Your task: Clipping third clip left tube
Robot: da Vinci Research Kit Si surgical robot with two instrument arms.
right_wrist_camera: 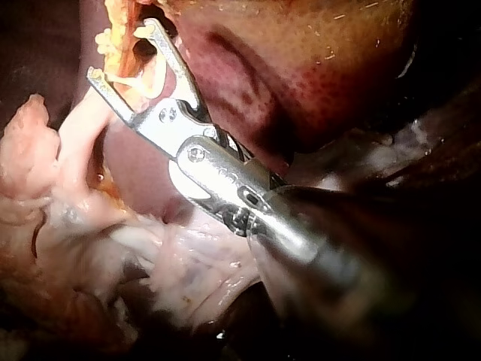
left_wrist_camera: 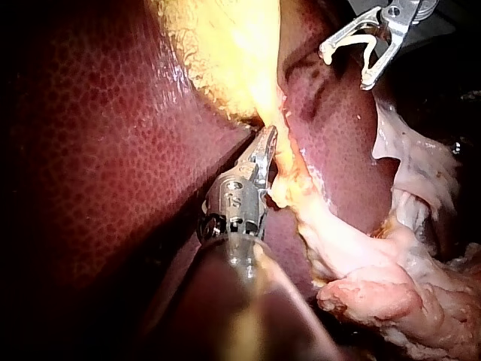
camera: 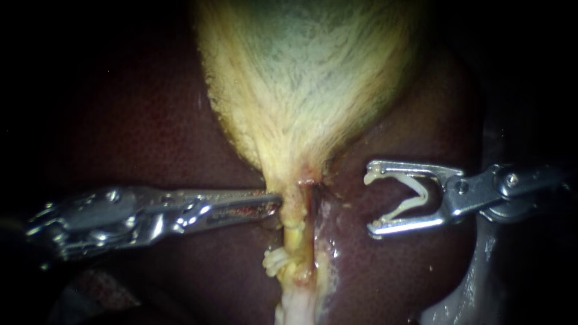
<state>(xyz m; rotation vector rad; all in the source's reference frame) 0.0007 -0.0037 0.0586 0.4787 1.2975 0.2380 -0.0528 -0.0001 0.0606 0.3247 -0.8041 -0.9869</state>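
The gallbladder (camera: 307,72) hangs pale yellow against the dark red liver (camera: 150,138) and narrows downward into a yellowish tube (camera: 293,207) that runs on toward the lower edge of the endoscope view. Two whitish clips already sit across this tube, an upper clip (camera: 291,227) and, below it, a lower clip (camera: 276,262) whose lobes stick out to the side. The left instrument (camera: 278,201) comes in level from the left. Its pincer is drawn nearly together and clamped on the tube's edge just above the upper clip, and the left wrist view shows the same tip pressed into the yellow tissue. The right instrument (camera: 369,201) comes in from the right and stays apart from the tube, over the liver beside a dark groove. Its pincer stands wide, and both halves bear on an open clip (camera: 410,195) seated between them, with the mouth facing the tube. In the right wrist view, pale ragged tissue lies beside and under this instrument, and the tube with its clips is ahead of the tips.
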